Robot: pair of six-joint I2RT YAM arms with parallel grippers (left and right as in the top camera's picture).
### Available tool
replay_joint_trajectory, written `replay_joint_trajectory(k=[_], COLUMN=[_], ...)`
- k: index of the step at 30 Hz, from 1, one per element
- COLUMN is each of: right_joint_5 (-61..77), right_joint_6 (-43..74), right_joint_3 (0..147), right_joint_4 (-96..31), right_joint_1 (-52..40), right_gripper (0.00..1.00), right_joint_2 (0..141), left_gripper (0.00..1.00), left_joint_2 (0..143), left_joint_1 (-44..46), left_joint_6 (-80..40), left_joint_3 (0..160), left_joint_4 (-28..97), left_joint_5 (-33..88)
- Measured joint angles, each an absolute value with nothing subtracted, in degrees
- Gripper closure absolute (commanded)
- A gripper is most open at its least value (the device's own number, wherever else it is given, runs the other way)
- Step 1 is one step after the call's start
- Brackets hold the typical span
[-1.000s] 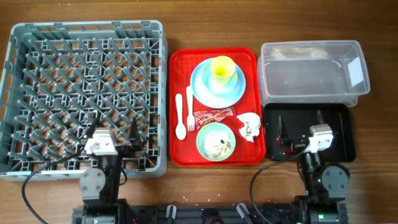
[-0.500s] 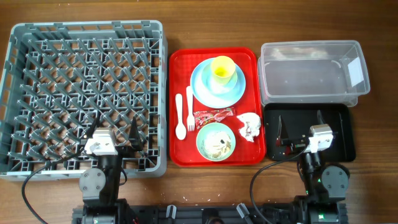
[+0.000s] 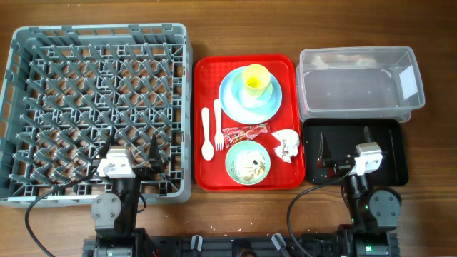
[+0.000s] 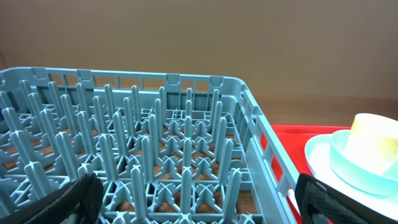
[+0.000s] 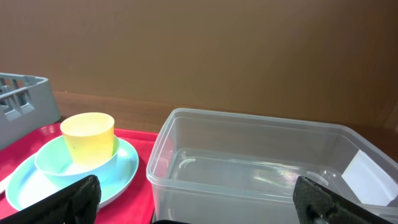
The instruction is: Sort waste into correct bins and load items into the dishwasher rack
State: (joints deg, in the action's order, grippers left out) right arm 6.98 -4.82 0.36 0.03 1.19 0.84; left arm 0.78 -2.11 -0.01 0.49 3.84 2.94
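Note:
The grey dishwasher rack (image 3: 100, 43) fills the left, and my open left gripper (image 3: 131, 152) hangs over its near edge with nothing between the fingers. On a red tray (image 3: 207, 78) sit a pale blue plate (image 3: 235, 107) with a yellow cup (image 3: 255, 78), a white fork (image 3: 218, 128), a spoon (image 3: 206, 135), a red wrapper (image 3: 246, 132), a crumpled napkin (image 3: 285, 144) and a green bowl (image 3: 248, 161) holding food scraps. My right gripper (image 3: 344, 143) stands open and empty above the black tray (image 3: 385, 128), facing the clear tub (image 3: 357, 51).
In the left wrist view the rack's pegs (image 4: 155, 124) rise just ahead of the fingers, with the cup (image 4: 373, 134) at the right. In the right wrist view the clear tub (image 5: 261, 162) is close ahead and the cup (image 5: 88, 137) sits left. Bare wooden table surrounds everything.

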Motion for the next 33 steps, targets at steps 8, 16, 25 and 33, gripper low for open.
replay_joint_trajectory(k=[8, 16, 25, 33], right_joint_5=[6.98, 6.98, 6.98, 6.98], right_joint_6=[-4.84, -4.84, -4.82, -4.84], right_joint_3=[0.36, 0.36, 0.36, 0.36], right_joint_4=[0.03, 0.03, 0.03, 0.03], right_joint_1=[1.19, 1.19, 1.19, 1.19], right_gripper=[0.00, 0.00, 0.00, 0.00], right_joint_2=[0.84, 0.84, 0.84, 0.84], left_gripper=[0.00, 0.00, 0.00, 0.00], left_joint_2=[0.78, 0.78, 0.78, 0.78], left_joint_1=[-2.11, -2.11, -2.11, -2.17], left_joint_6=[-0.01, -0.01, -0.01, -0.08], left_joint_3=[0.49, 0.49, 0.49, 0.36], left_joint_4=[3.84, 3.84, 3.84, -6.22], left_joint_5=[2.94, 2.94, 2.94, 25.28])
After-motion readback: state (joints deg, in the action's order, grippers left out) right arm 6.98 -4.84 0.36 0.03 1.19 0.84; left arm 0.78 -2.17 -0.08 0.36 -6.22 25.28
